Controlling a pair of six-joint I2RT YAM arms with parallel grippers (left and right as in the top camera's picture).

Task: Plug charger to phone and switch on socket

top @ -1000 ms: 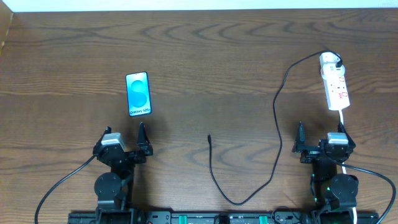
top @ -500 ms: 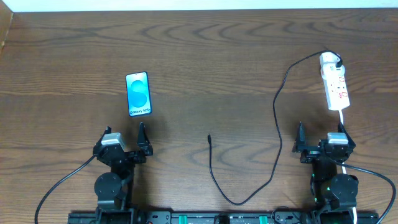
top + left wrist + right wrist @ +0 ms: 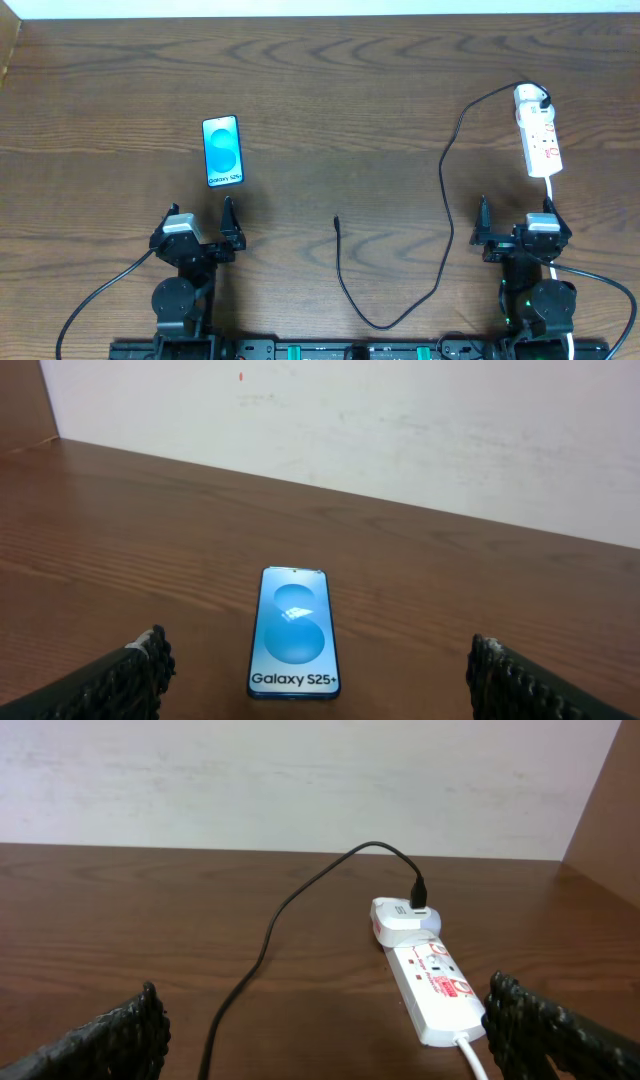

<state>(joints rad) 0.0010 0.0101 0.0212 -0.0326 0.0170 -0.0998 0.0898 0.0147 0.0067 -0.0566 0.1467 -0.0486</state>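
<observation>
The phone (image 3: 222, 151) lies flat at the left, blue screen up, and shows just ahead of the fingers in the left wrist view (image 3: 294, 632). The black charger cable (image 3: 444, 190) runs from the white socket strip (image 3: 538, 136) at the right, where its plug head sits in a white adapter, down in a loop to its free tip (image 3: 336, 221) at the table's middle. The socket strip (image 3: 430, 978) and the cable (image 3: 285, 910) show in the right wrist view. My left gripper (image 3: 201, 225) is open and empty, near side of the phone. My right gripper (image 3: 515, 220) is open and empty, near side of the strip.
The strip's white cord (image 3: 552, 200) runs toward the right arm's base. A pale wall (image 3: 400, 420) stands behind the table's far edge. A wooden side panel (image 3: 610, 810) rises at the far right.
</observation>
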